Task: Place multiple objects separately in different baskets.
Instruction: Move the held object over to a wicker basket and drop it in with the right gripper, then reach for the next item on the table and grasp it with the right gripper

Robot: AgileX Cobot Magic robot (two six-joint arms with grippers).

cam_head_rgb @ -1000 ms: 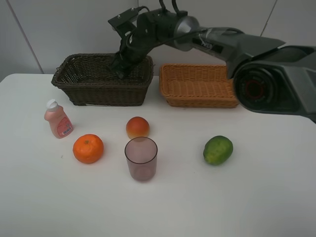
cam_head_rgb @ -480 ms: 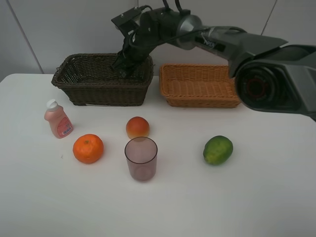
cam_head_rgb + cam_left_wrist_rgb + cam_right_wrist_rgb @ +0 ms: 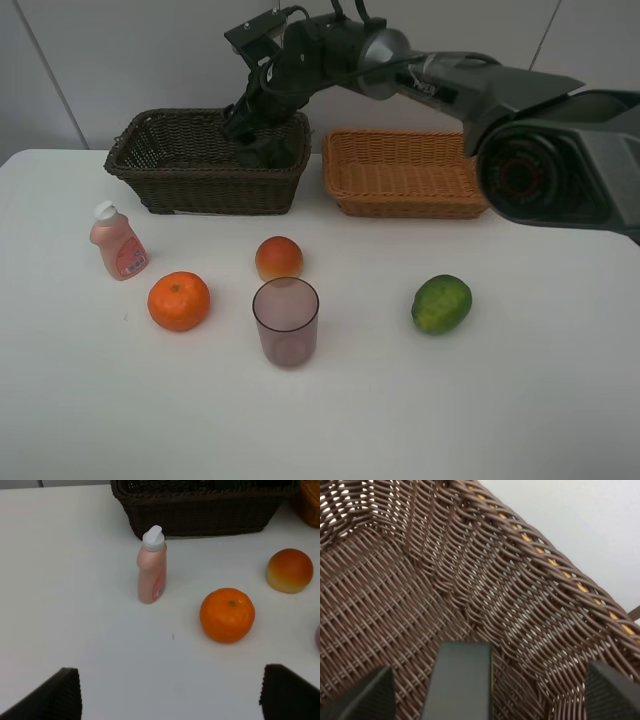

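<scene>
Reaching across the middle, your right arm (image 3: 440, 80) is stretching over the dark brown basket (image 3: 200, 185) at the back left of the surface (image 3: 520, 400). The right end effector (image 3: 490, 690) is hanging inside the end of that basket nearest the light tan basket (image 3: 400, 175). Its jaws are standing wide apart around the dark grey pump bottle (image 3: 460, 680), with woven wicker showing on both sides between the bottle and the fingers (image 3: 370, 695), so it is not gripping anything. The bottle is lying down in the brown basket, against the weave. The tan basket is sitting just beside the brown one. Your left end effector (image 3: 170, 695) is hovering over bare surface with its jaws spread and nothing between them. The other five items are resting on the surface in front of the baskets. The pink white-capped bottle (image 3: 118, 245) is standing upright at the left, and the orange (image 3: 179, 300) is sitting near it. The red-orange fruit (image 3: 279, 258) is lying just behind the purplish cup (image 3: 286, 320), which is standing upright, mouth up. The green fruit (image 3: 441, 304) is resting well apart on the right, in front of the tan basket.
</scene>
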